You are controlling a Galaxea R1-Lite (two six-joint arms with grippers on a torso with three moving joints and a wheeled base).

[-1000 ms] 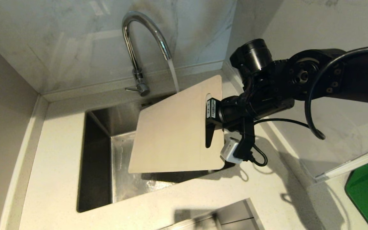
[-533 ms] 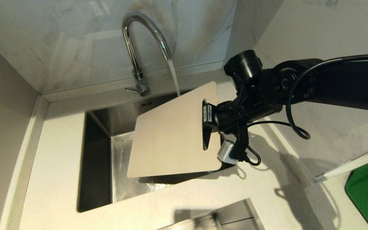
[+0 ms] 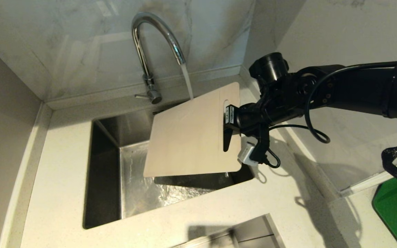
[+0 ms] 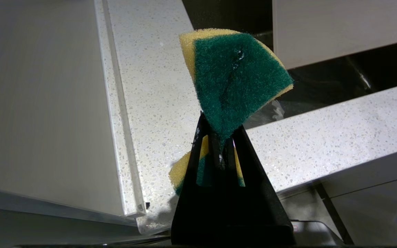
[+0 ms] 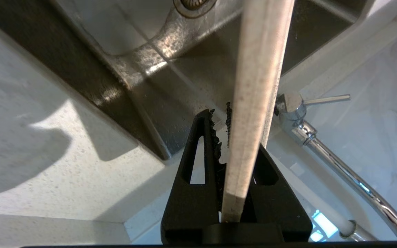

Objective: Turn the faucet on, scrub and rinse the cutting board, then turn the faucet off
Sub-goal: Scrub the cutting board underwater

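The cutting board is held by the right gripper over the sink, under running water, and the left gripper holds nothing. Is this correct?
Not quite. The left gripper is not empty: the left wrist view shows its jaws shut on a green and yellow sponge. The rest stands: the right gripper holds the cutting board over the sink, under water from the faucet.

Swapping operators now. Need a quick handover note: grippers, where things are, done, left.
Right gripper: shut on the large thin beige wooden cutting board, gripped at its slotted handle end, board tilted over the steel sink.
Left gripper: shut on a yellow sponge with green scrub pad, beside the speckled counter, outside the head view.
Tall chrome gooseneck faucet: on, stream landing at the board's far edge.
Done: water on, board under rinse.
Left: can't tell if scrubbing is finished; complete the rinse, then shut off the faucet's side lever.
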